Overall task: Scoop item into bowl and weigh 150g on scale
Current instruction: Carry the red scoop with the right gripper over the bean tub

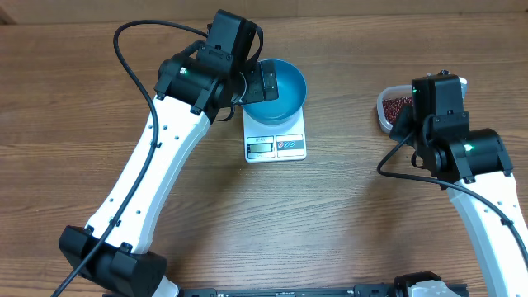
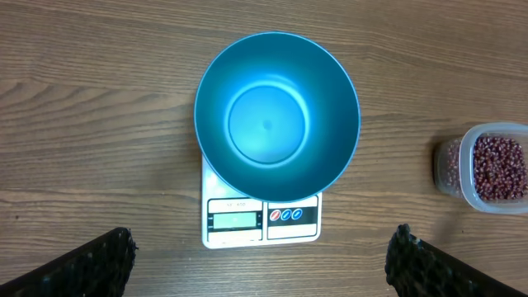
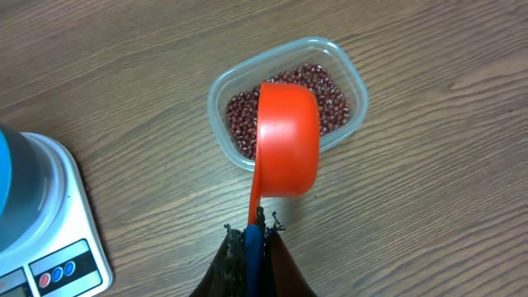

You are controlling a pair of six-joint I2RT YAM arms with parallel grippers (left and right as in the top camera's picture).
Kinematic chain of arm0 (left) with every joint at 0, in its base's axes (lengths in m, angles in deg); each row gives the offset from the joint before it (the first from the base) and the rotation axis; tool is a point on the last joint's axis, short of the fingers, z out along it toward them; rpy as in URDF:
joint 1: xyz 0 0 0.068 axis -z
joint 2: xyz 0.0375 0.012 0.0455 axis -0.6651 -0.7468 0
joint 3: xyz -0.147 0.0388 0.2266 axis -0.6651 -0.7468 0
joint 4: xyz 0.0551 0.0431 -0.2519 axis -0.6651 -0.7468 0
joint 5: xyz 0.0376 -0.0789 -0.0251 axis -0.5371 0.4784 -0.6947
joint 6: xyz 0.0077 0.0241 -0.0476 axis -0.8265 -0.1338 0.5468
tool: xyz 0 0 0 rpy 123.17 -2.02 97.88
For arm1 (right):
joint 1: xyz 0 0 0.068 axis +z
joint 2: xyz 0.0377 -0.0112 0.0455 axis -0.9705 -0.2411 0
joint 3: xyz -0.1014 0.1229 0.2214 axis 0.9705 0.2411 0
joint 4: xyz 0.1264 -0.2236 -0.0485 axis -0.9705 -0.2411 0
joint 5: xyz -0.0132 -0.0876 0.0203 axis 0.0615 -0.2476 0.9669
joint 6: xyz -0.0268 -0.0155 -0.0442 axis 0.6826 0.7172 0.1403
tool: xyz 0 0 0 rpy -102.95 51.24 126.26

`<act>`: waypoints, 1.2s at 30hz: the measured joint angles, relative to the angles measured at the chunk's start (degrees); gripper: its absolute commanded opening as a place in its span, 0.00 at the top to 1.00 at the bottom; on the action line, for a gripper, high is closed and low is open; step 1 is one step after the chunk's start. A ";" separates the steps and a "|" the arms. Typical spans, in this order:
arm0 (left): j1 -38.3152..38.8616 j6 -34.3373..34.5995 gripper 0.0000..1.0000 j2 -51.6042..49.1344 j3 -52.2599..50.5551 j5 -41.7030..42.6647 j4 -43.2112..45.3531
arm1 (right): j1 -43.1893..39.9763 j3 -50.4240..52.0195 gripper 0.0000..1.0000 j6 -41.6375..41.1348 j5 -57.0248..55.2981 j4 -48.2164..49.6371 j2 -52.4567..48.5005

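Note:
The empty blue bowl [image 2: 276, 115] stands on the white scale [image 2: 262, 227], left of the table's middle. My left gripper [image 2: 262, 247] hangs open high above them, its fingers [image 2: 107, 260] wide apart with nothing between. Red-brown beans, the item [image 3: 330, 95], fill a clear plastic tub [image 3: 353, 78] at the right. My right gripper [image 3: 256, 229] is shut on the handle of an orange scoop [image 3: 289, 136]. The scoop's cup hovers over the tub's near side with its outside facing the camera, so its contents are hidden.
The bean tub [image 1: 386, 111] sits near the table's right side, partly under the right wrist [image 1: 437, 103]. The left arm [image 1: 165, 157] stretches from the front left corner to the bowl [image 1: 280, 87]. Bare wooden tabletop [image 1: 330, 223] lies between the scale [image 1: 276, 147] and the tub.

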 measured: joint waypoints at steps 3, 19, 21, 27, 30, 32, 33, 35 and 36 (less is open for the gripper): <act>0.00 -0.09 0.00 0.00 0.00 0.00 -0.02 | 0.02 0.00 0.96 0.31 -0.50 0.00 0.00; 0.00 -0.15 0.00 0.00 0.00 0.00 -0.92 | -2.29 -0.04 0.96 8.50 -2.10 6.69 -1.97; 0.00 -0.15 0.05 0.00 0.00 0.00 -0.92 | -3.69 -0.04 0.96 9.22 -2.21 6.62 -3.30; 0.00 -1.33 0.84 0.00 0.00 0.98 -0.87 | -7.15 -0.04 0.96 10.40 -0.98 6.40 -7.50; 0.07 -2.93 0.96 0.00 0.00 2.47 -0.90 | -8.13 -0.04 0.96 10.69 0.79 6.69 -7.82; 0.24 -4.33 0.96 0.00 0.00 3.23 -0.98 | -8.72 -0.04 0.96 10.80 2.12 7.23 -7.82; 0.59 -5.09 0.96 0.00 0.00 3.41 -1.03 | -9.03 -0.04 0.96 10.82 2.95 7.43 -7.82; 1.16 -6.21 0.96 0.00 0.00 3.50 -0.94 | -9.60 -0.04 0.96 10.84 4.33 7.65 -7.82; 1.55 -6.51 0.96 0.00 0.00 3.45 -0.85 | -9.99 -0.04 0.96 10.86 5.27 7.72 -7.82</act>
